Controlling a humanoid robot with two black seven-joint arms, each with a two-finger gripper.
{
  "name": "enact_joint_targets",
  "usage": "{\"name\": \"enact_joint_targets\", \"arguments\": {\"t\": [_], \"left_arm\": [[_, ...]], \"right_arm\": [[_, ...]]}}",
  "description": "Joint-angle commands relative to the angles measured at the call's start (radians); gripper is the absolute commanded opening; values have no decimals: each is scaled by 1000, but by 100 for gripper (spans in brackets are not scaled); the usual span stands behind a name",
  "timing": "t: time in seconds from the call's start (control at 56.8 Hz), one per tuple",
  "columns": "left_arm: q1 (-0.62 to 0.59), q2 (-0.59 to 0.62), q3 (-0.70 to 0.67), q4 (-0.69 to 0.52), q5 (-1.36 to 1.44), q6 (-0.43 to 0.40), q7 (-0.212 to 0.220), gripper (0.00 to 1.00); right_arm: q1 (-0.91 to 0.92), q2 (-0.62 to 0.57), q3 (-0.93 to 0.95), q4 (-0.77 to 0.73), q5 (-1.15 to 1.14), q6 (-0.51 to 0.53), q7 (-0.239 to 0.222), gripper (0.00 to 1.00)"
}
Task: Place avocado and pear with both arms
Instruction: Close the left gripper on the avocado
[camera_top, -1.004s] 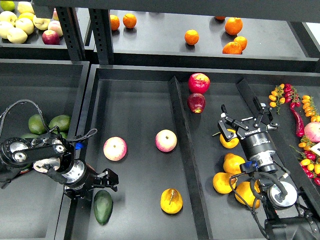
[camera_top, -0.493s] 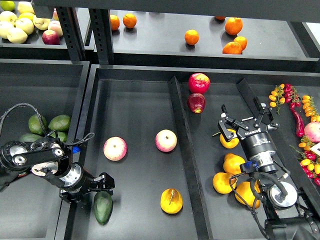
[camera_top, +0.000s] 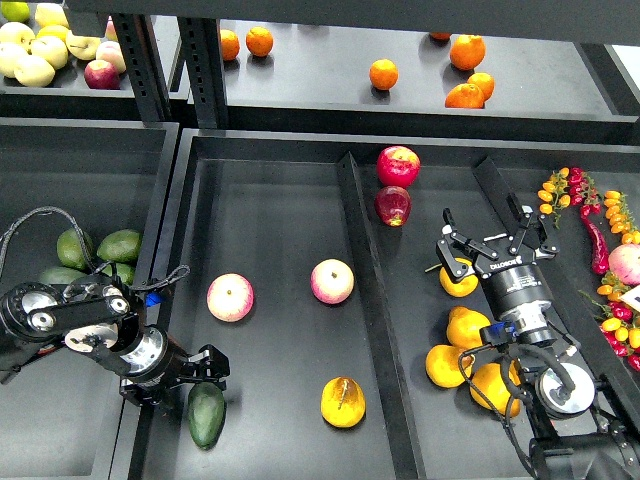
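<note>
Left claw (camera_top: 205, 366) has dropped a touch and slid back toward the arm since a second ago; it now sits right at the top end of the avocado (camera_top: 206, 414). Its fingers are spread wide, but dark and seen end-on, so I cannot tell whether they touch the fruit. Avocado lies on the black tray surface (camera_top: 270, 220), directly below the left claw, tilted slightly. Pear (camera_top: 343, 401) rests well to the right of that claw, apart from the avocado, same compartment. Two pink-yellow apples (camera_top: 230, 297) sit above them. Right claw (camera_top: 490, 243) unchanged: fingers spread wide, holding nothing, poised over a plain orange pear (camera_top: 458, 278) in the next compartment right of the divider (camera_top: 365, 280).
</note>
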Motion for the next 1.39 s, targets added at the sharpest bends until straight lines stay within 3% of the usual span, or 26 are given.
{"name": "enact_joint_targets", "arguments": {"t": [0.0, 0.81, 0.845, 1.374], "left_arm": [[5, -8, -3, 12, -2, 0, 0, 95], [12, -56, -6, 43, -2, 0, 0, 95], [12, -56, -8, 45, -6, 0, 0, 100], [21, -57, -34, 43, -25, 0, 0, 100]], "right_arm": [[0, 0, -1, 1, 2, 0, 0, 100], [0, 0, 0, 4, 4, 0, 0, 100], [0, 0, 0, 4, 4, 0, 0, 100], [0, 0, 0, 4, 4, 0, 0, 100]]}}
